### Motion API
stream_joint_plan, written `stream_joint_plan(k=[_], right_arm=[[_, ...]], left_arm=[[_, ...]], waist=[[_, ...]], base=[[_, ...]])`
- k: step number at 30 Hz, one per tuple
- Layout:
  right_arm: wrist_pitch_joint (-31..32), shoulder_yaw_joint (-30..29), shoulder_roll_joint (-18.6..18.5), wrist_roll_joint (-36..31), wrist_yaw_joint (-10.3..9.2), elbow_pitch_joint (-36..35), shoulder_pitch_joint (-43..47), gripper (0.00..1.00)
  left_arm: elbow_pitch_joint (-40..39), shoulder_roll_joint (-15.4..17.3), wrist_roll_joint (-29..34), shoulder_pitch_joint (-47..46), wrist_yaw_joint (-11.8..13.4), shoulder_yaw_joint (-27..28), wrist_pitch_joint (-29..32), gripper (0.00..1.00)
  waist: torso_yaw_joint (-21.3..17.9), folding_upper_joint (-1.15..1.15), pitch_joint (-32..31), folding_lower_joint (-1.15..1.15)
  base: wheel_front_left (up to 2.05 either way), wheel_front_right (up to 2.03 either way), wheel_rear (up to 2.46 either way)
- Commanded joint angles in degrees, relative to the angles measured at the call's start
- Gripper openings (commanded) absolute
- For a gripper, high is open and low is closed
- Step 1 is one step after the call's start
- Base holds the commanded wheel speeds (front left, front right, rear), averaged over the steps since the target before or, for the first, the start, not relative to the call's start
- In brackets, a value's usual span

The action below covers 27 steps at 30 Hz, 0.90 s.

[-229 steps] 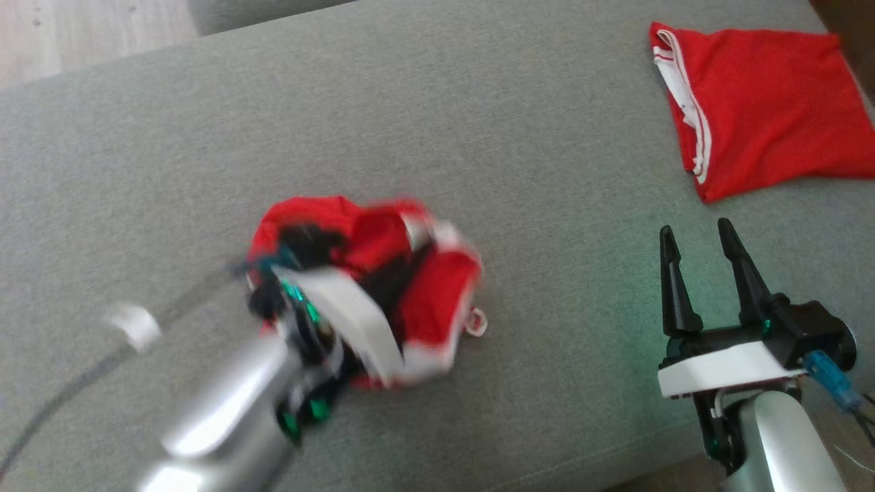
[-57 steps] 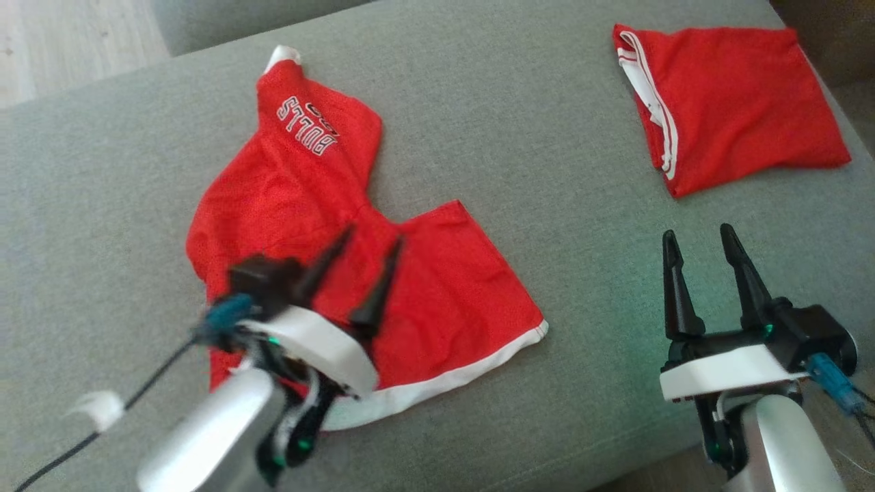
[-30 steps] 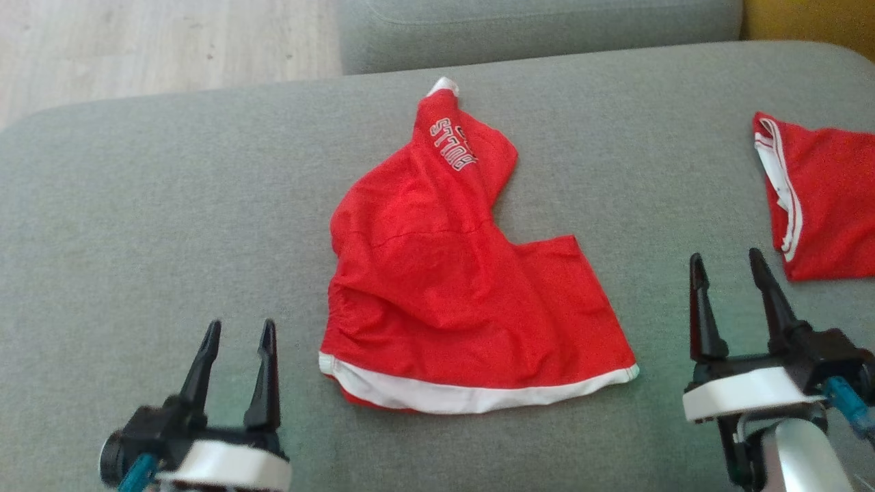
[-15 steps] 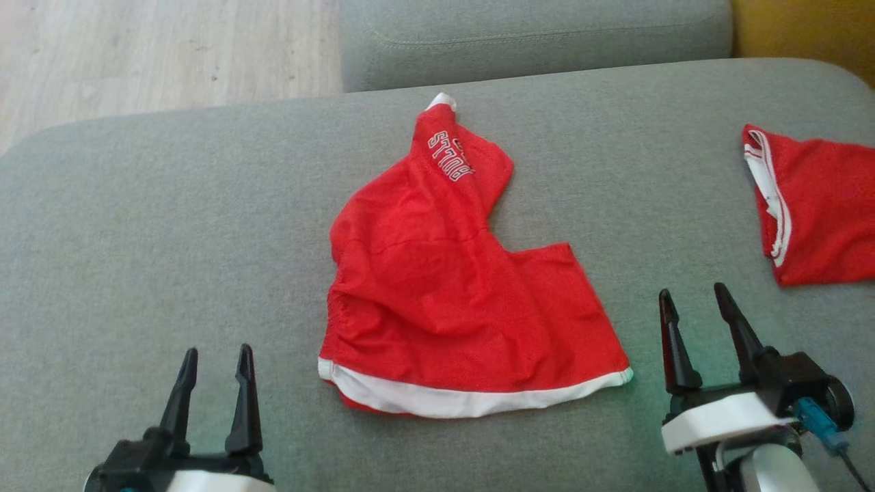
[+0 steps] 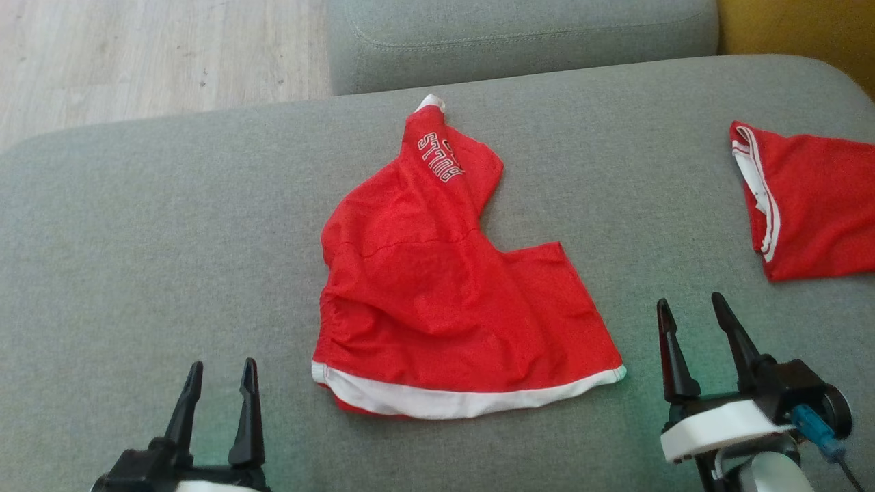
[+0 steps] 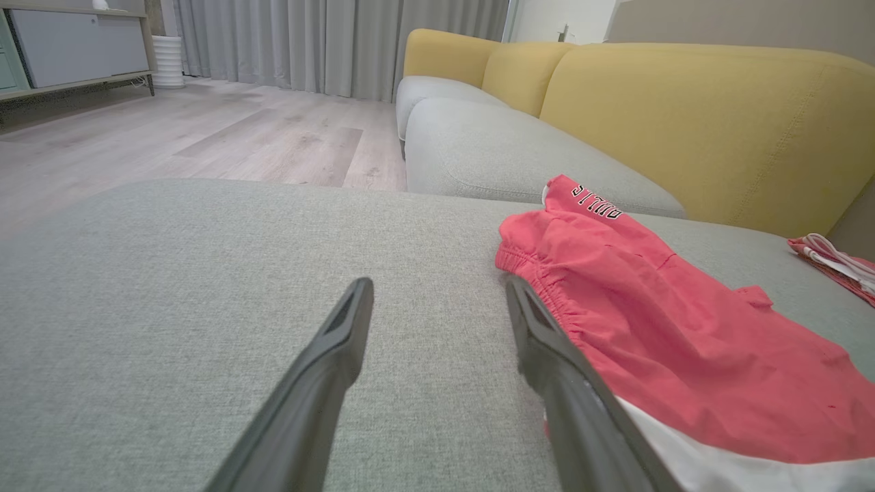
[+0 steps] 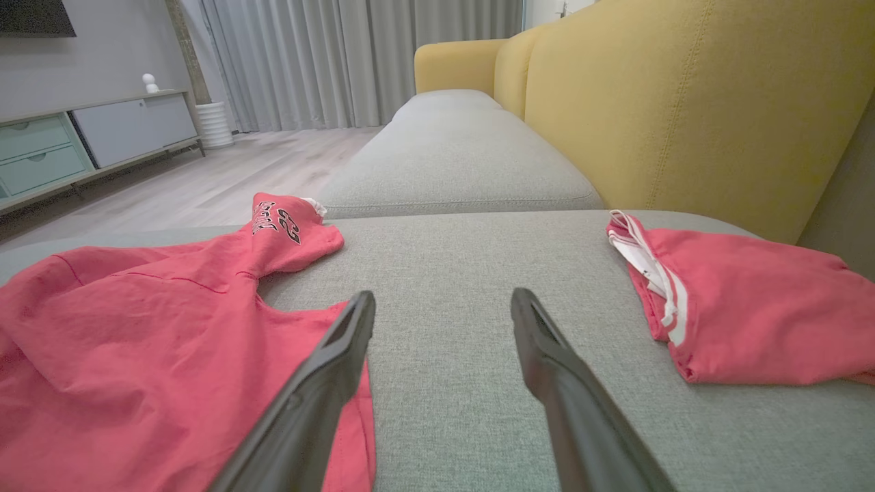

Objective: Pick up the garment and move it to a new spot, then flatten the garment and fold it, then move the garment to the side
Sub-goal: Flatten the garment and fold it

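The red fabric shorts with a white trim band lie spread out in the middle of the grey fabric sofa seat (image 5: 137, 225), between the left end effector (image 5: 223, 364) and the right end effector (image 5: 690, 301), both wide apart and empty near its front edge.

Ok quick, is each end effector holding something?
Left end effector: open, holding nothing.
Right end effector: open, holding nothing.

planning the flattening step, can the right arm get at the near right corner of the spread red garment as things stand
Probably yes. The right end effector is open and empty, just right of the white-banded corner of the garment, with bare grey cushion between them. Nothing stands in the way.
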Motion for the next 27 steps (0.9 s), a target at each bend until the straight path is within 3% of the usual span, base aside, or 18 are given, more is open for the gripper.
stream_joint_plan(k=[1, 8, 12, 20, 27], right_arm=[[-0.4, 1.4, -0.3, 0.6, 0.42, -1.6, -1.4, 1.00], [-0.4, 1.7, -0.3, 0.8, 0.42, -1.9, -1.6, 1.00], [-0.4, 2.8, -0.3, 2.3, 0.42, -2.4, -2.2, 1.00], [8.2, 10.2, -0.3, -0.4, 0.42, -1.8, -2.4, 1.00], [17.0, 11.6, -0.3, -2.0, 0.42, -1.5, -0.6, 1.00]], left_arm=[[-1.4, 0.1, 0.3, -2.0, -0.2, 2.4, -0.6, 1.00], [-1.7, 0.4, 1.1, -3.0, -0.3, 1.7, -0.6, 1.00], [-2.5, 1.8, -0.6, -3.7, -0.4, -1.5, -0.6, 1.00], [-3.1, 10.7, -8.3, -6.1, -0.4, -14.0, 7.3, 1.00], [-7.7, 17.4, -15.0, -7.2, -0.4, -19.1, 14.5, 1.00]], waist=[[0.0, 0.00, 0.0, 0.00], [-0.1, 0.00, 0.3, 0.00], [-0.5, 0.00, 0.9, 0.00], [-0.9, 0.00, 3.3, 0.00], [-1.5, 0.00, 5.7, 0.00]], base=[[0.00, 0.00, 0.00], [0.00, 0.00, 0.00], [0.00, 0.00, 0.00], [0.00, 0.00, 0.00], [0.00, 0.00, 0.00]])
